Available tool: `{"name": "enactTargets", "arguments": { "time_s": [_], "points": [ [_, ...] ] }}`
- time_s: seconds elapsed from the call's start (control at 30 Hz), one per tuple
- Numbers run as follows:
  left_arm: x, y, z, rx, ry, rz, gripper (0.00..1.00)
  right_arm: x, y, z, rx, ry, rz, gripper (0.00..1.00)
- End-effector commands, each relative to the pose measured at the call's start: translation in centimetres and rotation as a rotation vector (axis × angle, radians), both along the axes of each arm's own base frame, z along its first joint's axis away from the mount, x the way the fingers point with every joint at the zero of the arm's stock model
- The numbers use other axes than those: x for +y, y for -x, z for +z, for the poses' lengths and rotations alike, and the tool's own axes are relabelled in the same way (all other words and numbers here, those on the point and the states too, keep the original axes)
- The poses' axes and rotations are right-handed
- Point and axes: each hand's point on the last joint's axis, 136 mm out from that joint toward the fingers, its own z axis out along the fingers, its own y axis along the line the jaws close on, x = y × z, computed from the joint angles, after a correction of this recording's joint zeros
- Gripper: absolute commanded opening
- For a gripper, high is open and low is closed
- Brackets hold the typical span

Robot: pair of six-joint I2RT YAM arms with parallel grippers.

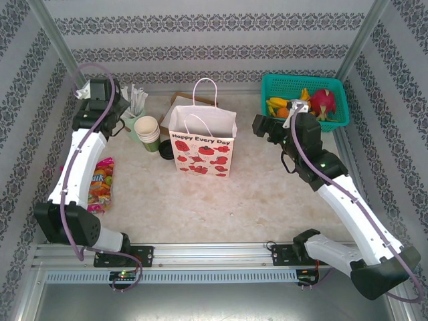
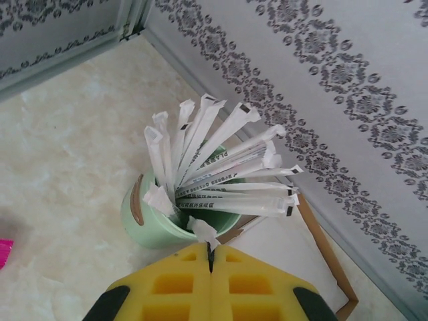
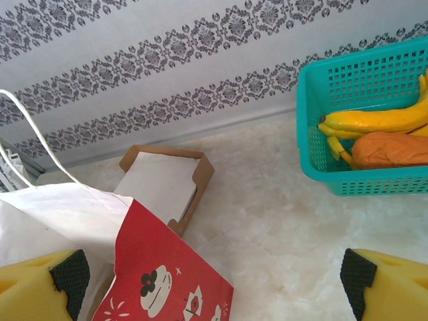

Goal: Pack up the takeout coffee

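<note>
Beside the paper bag [image 1: 202, 144], takeout coffee [image 1: 166, 151]

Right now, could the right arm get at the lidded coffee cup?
Probably not directly: the coffee cup sits just left of the paper bag, which stands between it and the open right gripper. It would need to go over or around.

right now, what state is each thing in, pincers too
paper bag: upright, mouth open
takeout coffee: lidded, outside the bag
left pincer: shut on a wrapped straw
right pincer: open, empty
straw cup: upright, full of straws
cup stack: upright, lidless
basket: upright, holding fruit
</note>
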Motion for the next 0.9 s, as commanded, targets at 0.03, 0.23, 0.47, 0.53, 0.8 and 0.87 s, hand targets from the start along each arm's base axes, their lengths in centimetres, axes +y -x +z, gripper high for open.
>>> {"name": "enactTargets", "arguments": {
  "time_s": [0.03,0.23,0.47,0.53,0.8,0.87],
  "points": [
    [-0.4,1.2,1.4,0.012,-0.083,-0.078,0.00,0.4,-1.0,0.3,-0.016,-0.002,0.022,0.98],
    [-0.9,2.2,2.6,0.023,-0.117,-0.139,0.00,2.1,-1.8,0.1,0.015,-0.042,0.079,0.98],
    [-2.2,3.9,3.7,0.060,-0.160,-0.265,0.00,3.1,-2.8,-0.6,0.072,-0.105,0.109,0.98],
    [-2.3,4.7,3.9,0.071,-0.169,-0.282,0.00,4.3,-2.6,-0.4,0.077,-0.103,0.200,0.98],
    [-4.6,7.3,6.8,0.003,-0.207,-0.460,0.00,7.2,-0.7,1.2,0.020,-0.052,0.450,0.98],
    [-5.4,7.9,7.8,-0.012,-0.236,-0.531,0.00,7.6,-0.3,1.4,0.016,-0.039,0.493,0.98]
  ]
}}
